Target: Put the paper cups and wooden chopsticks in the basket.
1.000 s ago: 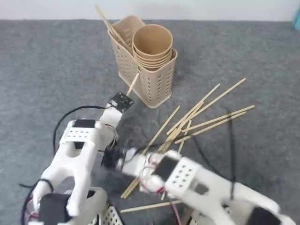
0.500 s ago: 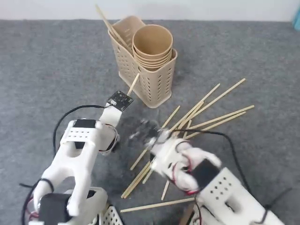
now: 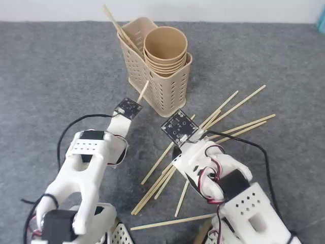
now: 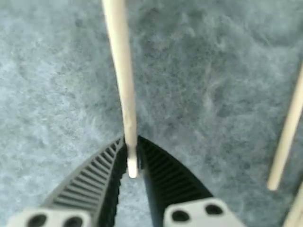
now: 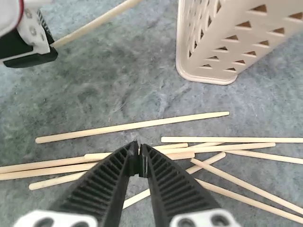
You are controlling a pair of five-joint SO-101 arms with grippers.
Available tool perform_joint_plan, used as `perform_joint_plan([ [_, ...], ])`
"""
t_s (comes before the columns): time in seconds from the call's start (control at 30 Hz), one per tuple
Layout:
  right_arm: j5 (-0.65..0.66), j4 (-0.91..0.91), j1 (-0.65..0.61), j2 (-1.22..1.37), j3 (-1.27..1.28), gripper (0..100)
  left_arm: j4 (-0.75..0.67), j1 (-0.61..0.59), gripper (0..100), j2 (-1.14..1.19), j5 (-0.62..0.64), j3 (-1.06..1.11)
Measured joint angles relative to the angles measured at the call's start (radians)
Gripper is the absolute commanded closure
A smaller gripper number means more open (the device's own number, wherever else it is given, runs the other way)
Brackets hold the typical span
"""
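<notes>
A beige perforated basket [image 3: 162, 86] stands at the back, with a stack of brown paper cups [image 3: 165, 44] in its near compartment and chopsticks [image 3: 118, 26] leaning out of the far one. My left gripper [image 4: 131, 161] is shut on the end of a wooden chopstick [image 4: 122, 80]. In the high view that chopstick [image 3: 143, 91] points up toward the basket's front wall. Several chopsticks [image 3: 223, 119] lie scattered on the carpet to the right of the basket. My right gripper [image 5: 139, 150] is shut with nothing in it, just above these chopsticks [image 5: 132, 125].
Grey carpet covers the table. The basket's corner [image 5: 227, 42] stands close beyond the right gripper, and the left gripper [image 5: 23, 45] is off to one side. One chopstick [image 3: 172, 221] lies near the front edge between the arm bases. Black cables [image 3: 254, 147] trail beside the right arm.
My right arm has swung from the front left, near the left arm, up and right over the chopstick pile. The chopsticks on the carpet have not shifted. The left arm barely moved.
</notes>
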Motion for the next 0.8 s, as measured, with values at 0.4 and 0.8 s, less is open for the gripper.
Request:
perform_joint_plan([
  [0.4,-0.005,-0.089,0.080,0.054,0.021,98.6,-0.002,-0.183,99,0.000,0.089,-0.012],
  [0.8,-0.038,-0.296,0.129,0.054,0.140,98.6,-0.002,-0.282,99,0.000,0.235,-0.221],
])
